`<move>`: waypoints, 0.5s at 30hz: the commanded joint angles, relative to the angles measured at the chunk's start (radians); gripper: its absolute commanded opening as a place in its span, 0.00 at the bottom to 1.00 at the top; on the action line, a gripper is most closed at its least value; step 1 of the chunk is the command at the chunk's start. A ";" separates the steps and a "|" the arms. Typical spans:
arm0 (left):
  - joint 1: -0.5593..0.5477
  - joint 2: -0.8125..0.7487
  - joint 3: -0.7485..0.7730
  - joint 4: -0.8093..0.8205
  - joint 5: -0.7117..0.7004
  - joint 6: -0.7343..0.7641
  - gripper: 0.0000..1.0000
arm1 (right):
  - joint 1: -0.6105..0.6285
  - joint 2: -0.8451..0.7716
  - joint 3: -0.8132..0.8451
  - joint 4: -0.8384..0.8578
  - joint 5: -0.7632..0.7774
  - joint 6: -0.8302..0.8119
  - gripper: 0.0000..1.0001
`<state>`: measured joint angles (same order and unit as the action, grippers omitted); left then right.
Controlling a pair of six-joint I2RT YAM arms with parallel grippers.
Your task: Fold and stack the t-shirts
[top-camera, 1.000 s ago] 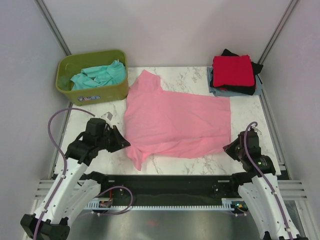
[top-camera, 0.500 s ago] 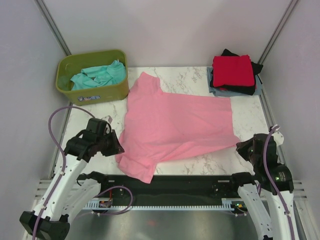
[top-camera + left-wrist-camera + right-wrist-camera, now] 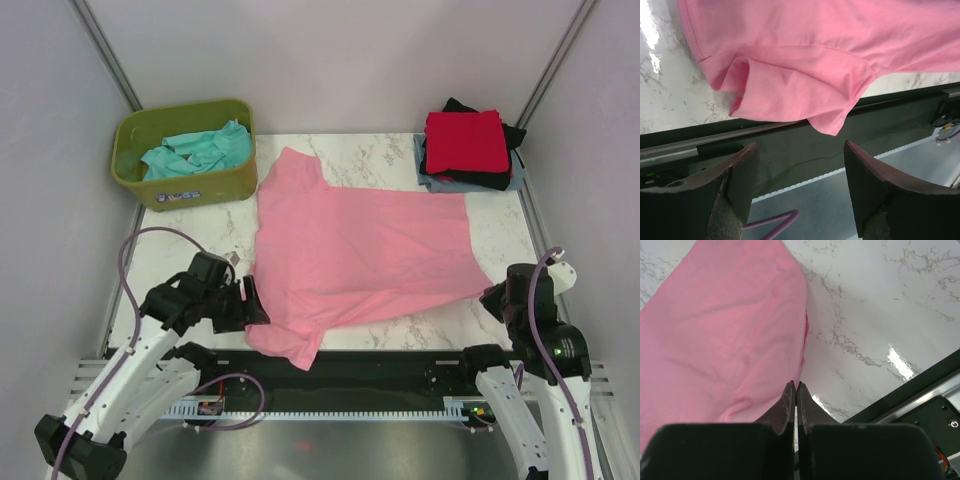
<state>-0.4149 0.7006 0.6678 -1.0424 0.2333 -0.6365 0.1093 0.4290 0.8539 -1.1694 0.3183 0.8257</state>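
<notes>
The large pink t-shirt (image 3: 360, 250) lies spread over the marble table, its near-left sleeve (image 3: 830, 107) drooping over the table's front edge. My left gripper (image 3: 255, 308) hovers beside that sleeve, open, and the left wrist view (image 3: 800, 145) shows nothing between its fingers. At the shirt's near-right corner my right gripper (image 3: 493, 298) is shut on the pink hem (image 3: 796, 384). A folded red t-shirt (image 3: 463, 140) tops a stack with a black one (image 3: 470, 178) and a grey-blue one (image 3: 517, 180) at the back right. A teal t-shirt (image 3: 195, 150) lies crumpled in the tub.
The olive-green plastic tub (image 3: 200, 190) stands at the back left corner. A black rail (image 3: 380, 365) runs along the table's front edge below the hanging sleeve. Grey walls close in both sides. Purple cables loop off both arms.
The left gripper has opened and let go of the pink sleeve, which now hangs over the front edge. The left arm drew the shirt toward the near edge, the right corner moving rightward.
</notes>
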 commanded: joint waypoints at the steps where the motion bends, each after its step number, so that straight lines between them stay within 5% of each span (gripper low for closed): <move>1: -0.159 0.008 -0.046 0.036 -0.040 -0.155 0.75 | 0.003 0.024 0.047 0.037 0.074 -0.023 0.00; 4: -0.328 0.054 -0.045 0.018 -0.167 -0.325 0.72 | 0.003 0.042 0.008 0.082 0.012 -0.023 0.00; 9: -0.444 0.017 -0.114 0.066 -0.310 -0.523 0.62 | 0.001 0.039 -0.078 0.131 -0.061 -0.028 0.00; 15: -0.564 0.207 -0.185 0.186 -0.413 -0.637 0.72 | 0.001 0.066 -0.059 0.140 -0.068 -0.063 0.00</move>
<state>-0.9455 0.8257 0.4995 -0.9424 -0.0586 -1.1305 0.1093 0.4694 0.7708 -1.0657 0.2646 0.7933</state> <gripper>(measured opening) 0.694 0.011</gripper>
